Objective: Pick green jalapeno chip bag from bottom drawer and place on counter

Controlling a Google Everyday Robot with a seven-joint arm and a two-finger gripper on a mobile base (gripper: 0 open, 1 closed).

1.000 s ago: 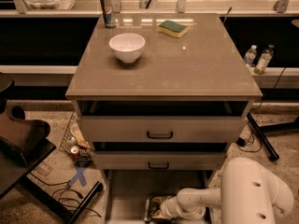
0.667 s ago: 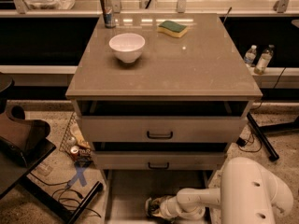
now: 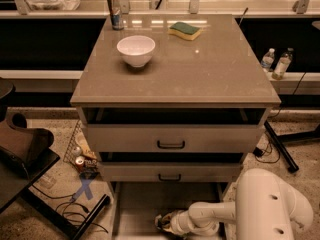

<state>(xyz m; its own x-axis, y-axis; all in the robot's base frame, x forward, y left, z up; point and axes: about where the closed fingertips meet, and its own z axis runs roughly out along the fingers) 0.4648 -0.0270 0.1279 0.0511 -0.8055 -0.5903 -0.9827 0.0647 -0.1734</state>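
The bottom drawer (image 3: 137, 206) is pulled open at the foot of the cabinet, and its grey floor shows. My white arm reaches into it from the right. The gripper (image 3: 162, 223) is low over the drawer floor near its front middle. A small dark shape sits at the gripper's tip, and I cannot tell whether it is the green jalapeno chip bag. No green bag shows plainly anywhere. The counter (image 3: 210, 74) is the glossy grey-brown cabinet top above.
On the counter stand a white bowl (image 3: 136, 50), a green-and-yellow sponge (image 3: 185, 30) and a can (image 3: 115, 11). Two upper drawers with black handles (image 3: 170, 144) are slightly open. A wire basket with cans (image 3: 80, 156) and a dark seat (image 3: 22, 146) are at the left. Bottles (image 3: 276, 64) are at the right.
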